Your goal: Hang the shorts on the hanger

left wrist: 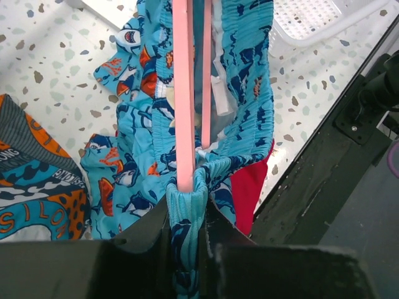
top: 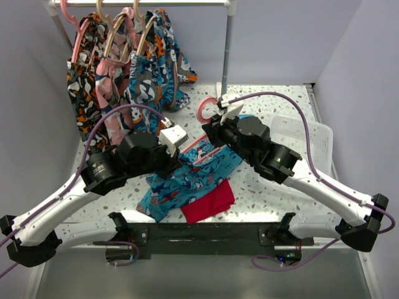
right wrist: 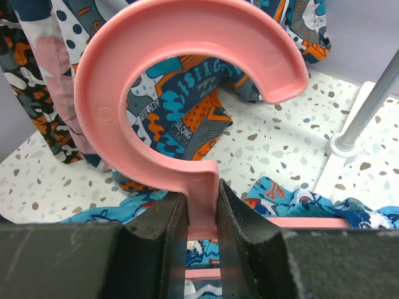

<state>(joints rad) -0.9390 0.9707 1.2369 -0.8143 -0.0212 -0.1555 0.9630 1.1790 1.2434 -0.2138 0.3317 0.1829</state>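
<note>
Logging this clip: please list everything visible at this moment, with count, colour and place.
shorts: one, turquoise with print, centre of the table, waistband wrapped over one end of the hanger
hanger: one, pink, running through the shorts, hook toward the rail
red cloth: one, red, near edge, partly under the shorts
hanging garments: several, navy, orange and pink patterns, on the rail at far left
rail: one, pale, across the back
basket: one, white, right side of the table
table: one, white with speckles
left claw: one, black, shut on the shorts' waistband
right claw: one, black, shut on the hanger's neck below the hook
</note>
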